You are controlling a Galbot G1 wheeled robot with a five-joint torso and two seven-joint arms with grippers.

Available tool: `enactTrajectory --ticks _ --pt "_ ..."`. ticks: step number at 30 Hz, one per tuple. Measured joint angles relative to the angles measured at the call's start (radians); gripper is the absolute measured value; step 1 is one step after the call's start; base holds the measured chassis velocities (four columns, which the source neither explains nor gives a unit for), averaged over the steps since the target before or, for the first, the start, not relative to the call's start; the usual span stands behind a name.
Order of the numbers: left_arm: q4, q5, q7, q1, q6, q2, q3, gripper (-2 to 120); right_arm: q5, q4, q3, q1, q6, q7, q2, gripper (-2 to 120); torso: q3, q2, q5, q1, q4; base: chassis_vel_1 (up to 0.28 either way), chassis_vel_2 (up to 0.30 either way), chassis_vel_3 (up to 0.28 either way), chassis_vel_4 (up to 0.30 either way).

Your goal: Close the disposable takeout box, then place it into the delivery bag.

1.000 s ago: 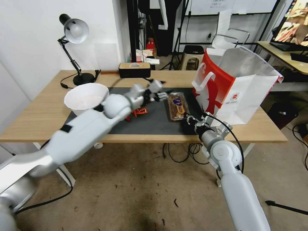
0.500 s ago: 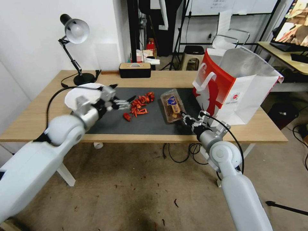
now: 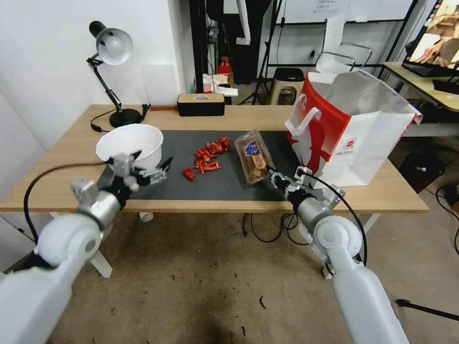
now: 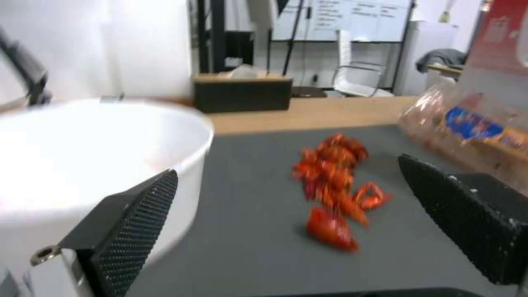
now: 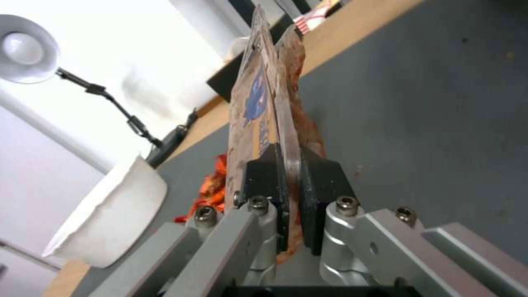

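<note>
right gripper point(image 5: 288, 181) jaws pinching takeout box point(image 5: 264, 95) rim, left gripper point(image 3: 152, 173) spread

A lab or workshop room is suggested. A plain wooden table point(image 3: 57, 184) with a black mat point(image 3: 224, 184) is set on a stained bare floor point(image 3: 191, 282) strewn with loose cables point(image 3: 260, 229). Behind it, a whiteboard point(image 3: 334, 9), metal racks point(image 3: 275, 38), an office chair point(image 3: 342, 55), a stool point(image 3: 287, 79) and a monitor point(image 3: 437, 40) on a second desk are seen. A desk lamp point(image 3: 112, 48) is placed against the white wall.
</note>
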Motion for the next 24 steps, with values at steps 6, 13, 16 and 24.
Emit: enactTrajectory --ticks 6,13,16,24 --pt "-0.006 0.029 0.003 0.073 -0.032 -0.08 -0.036 100 -0.001 0.034 -0.006 -0.007 0.014 -0.024 -0.019 3 0.0 0.0 0.0003 0.0 0.0 0.0 0.0 0.0 0.0" --pt "-0.007 0.066 0.008 0.112 -0.066 -0.138 -0.052 100 -0.007 0.094 -0.004 -0.037 0.036 -0.091 -0.053 3 0.0 0.0 0.0002 0.0 -0.0003 0.0 0.0 0.0 0.0" --pt "-0.012 0.075 0.01 0.127 -0.076 -0.145 -0.053 100 -0.007 0.117 -0.004 -0.04 0.043 -0.113 -0.073 3 0.0 0.0 0.0002 0.0 0.0001 0.0 0.0 0.0 0.0" --pt "-0.027 0.087 0.012 0.135 -0.083 -0.159 -0.042 100 0.113 0.219 0.044 0.02 0.065 -0.122 -0.23 3 0.0 0.0 0.0004 0.0 -0.0001 0.0 0.0 0.0 0.0"
